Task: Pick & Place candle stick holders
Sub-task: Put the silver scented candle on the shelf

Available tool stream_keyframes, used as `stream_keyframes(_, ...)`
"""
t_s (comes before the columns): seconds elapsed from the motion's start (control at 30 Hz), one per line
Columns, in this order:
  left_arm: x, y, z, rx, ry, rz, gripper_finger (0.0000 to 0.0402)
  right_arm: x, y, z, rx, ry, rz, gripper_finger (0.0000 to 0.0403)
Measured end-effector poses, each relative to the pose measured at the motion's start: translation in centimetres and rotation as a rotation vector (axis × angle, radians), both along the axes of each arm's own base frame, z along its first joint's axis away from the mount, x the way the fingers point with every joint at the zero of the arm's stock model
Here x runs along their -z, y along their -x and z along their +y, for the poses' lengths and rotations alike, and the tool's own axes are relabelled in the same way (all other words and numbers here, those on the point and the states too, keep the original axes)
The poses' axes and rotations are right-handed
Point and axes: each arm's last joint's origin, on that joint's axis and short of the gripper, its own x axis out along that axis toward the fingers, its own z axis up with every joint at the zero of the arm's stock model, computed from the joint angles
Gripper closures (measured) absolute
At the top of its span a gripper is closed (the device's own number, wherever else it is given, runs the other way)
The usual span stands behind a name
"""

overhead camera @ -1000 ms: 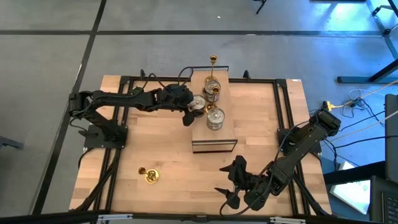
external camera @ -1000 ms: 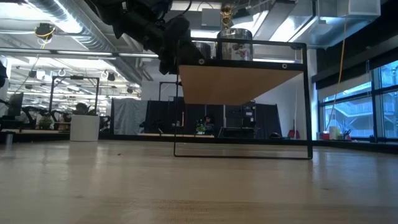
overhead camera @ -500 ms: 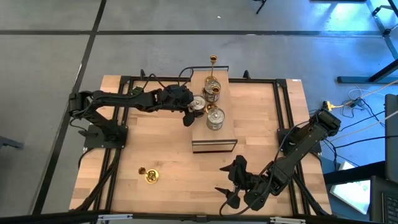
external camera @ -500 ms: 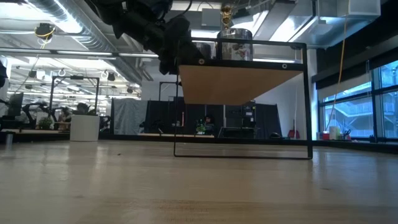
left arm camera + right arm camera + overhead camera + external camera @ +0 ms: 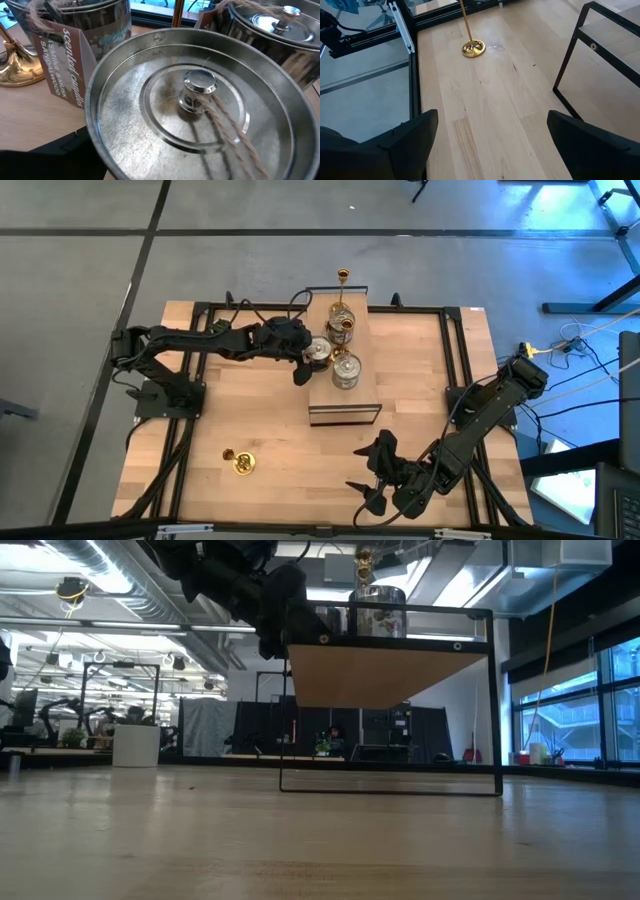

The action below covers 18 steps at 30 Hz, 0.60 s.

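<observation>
Evidently the left arm is over a silver candle tin point(image 5: 318, 350) at the raised wooden shelf point(image 5: 352, 394) at the middle of the desk point(image 5: 260, 430). The left pincer point(image 5: 303, 354) reaches to the shelf's left edge and appears open at that tin, whose lid and twine fill the left wrist view point(image 5: 200, 95). Whether the tin already rests on the shelf cannot be told.

Two more tins stand on the shelf, one near the front point(image 5: 346, 370) and one with a gold rim behind it point(image 5: 342, 325), with a slim brass holder point(image 5: 342, 277) at the far end. In the wrist view a neighbouring tin point(image 5: 280, 30) sits just beside the near one, so the left arm should knock neither. It should keep its fingers open and draw back sideways, away from the paper tag point(image 5: 67, 60).

A brass holder point(image 5: 240, 463) lies on the desk at front left. The right pincer point(image 5: 372, 480) waits released, near the front edge.
</observation>
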Motion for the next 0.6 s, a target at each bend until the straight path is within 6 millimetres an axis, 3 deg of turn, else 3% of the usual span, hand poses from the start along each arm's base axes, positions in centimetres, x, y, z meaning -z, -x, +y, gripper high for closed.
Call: stream_keyframes(0.6,0.12,0.07,0.09,-0.011,-0.055,0.022,0.0002,0.05,0.04,-0.06,0.002,0.008,0.005,0.0025)
